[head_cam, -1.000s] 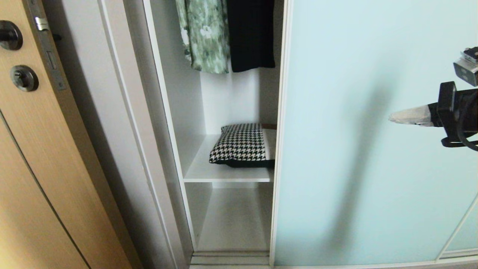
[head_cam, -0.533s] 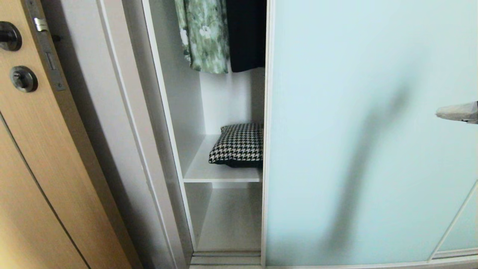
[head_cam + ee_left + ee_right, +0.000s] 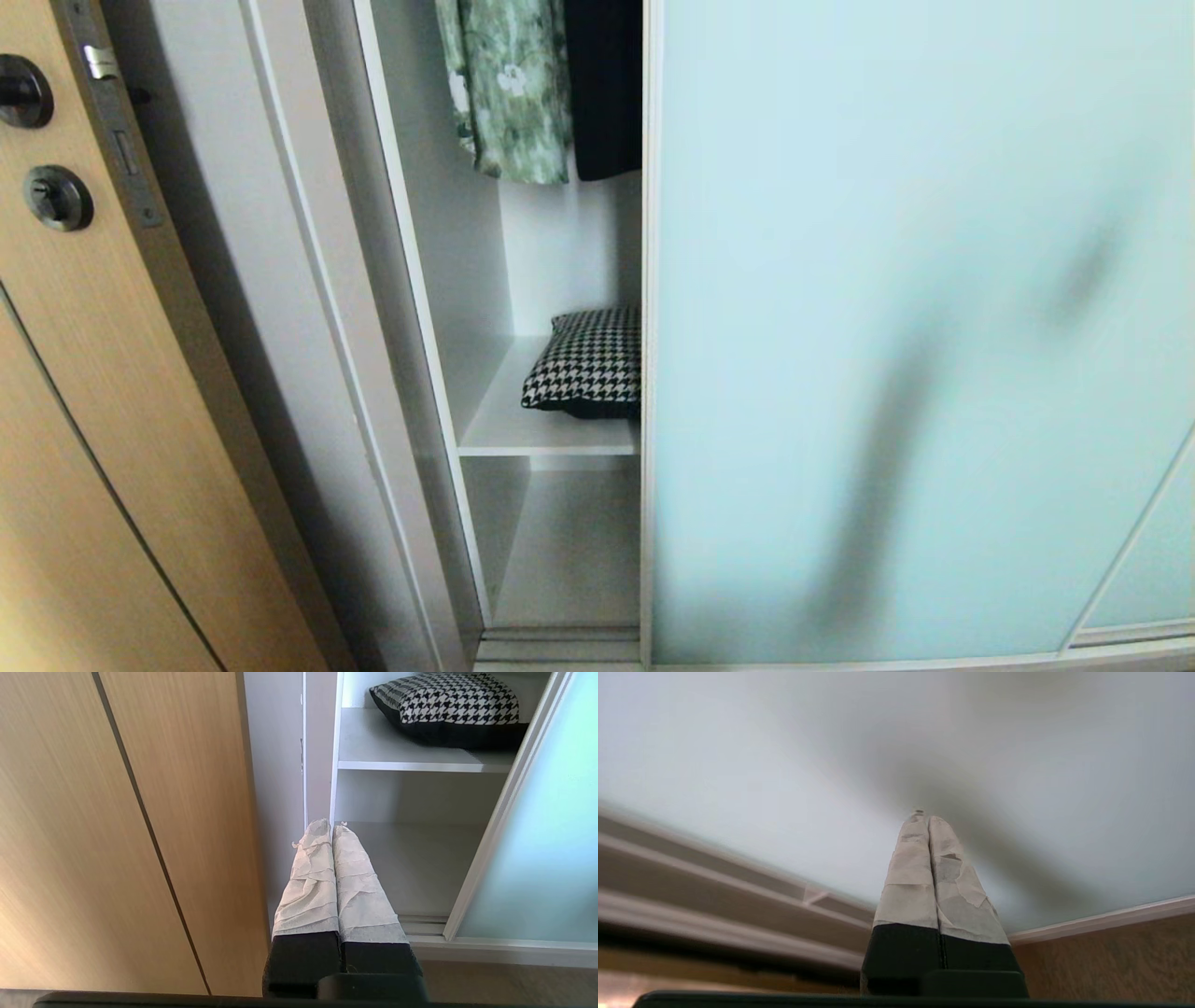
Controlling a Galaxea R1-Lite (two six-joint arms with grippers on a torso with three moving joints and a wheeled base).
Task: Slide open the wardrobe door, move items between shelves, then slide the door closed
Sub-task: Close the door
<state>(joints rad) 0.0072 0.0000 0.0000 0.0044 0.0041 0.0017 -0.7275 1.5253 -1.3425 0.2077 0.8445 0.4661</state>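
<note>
The pale aqua sliding wardrobe door (image 3: 915, 327) covers most of the wardrobe, leaving a narrow gap at its left. Through the gap a houndstooth cushion (image 3: 588, 364) lies on the upper white shelf (image 3: 541, 437); the lower shelf (image 3: 569, 551) below it is bare. The cushion (image 3: 448, 704) and the shelf (image 3: 397, 756) also show in the left wrist view. My left gripper (image 3: 331, 828) hangs shut and empty low in front of the wardrobe's left post. My right gripper (image 3: 924, 817) is shut and empty, pointing at the door's glass (image 3: 784, 765); it is outside the head view.
A green floral garment (image 3: 509, 89) and a black garment (image 3: 605, 84) hang above the cushion. A light oak door (image 3: 84, 392) with dark lock fittings stands at the left. The wardrobe's white side post (image 3: 317, 308) borders the gap. The door's floor track (image 3: 560, 644) runs along the bottom.
The sliding door's left edge has moved left, narrowing the gap and hiding more of the cushion. My right gripper has swung off the right edge of the head view.
</note>
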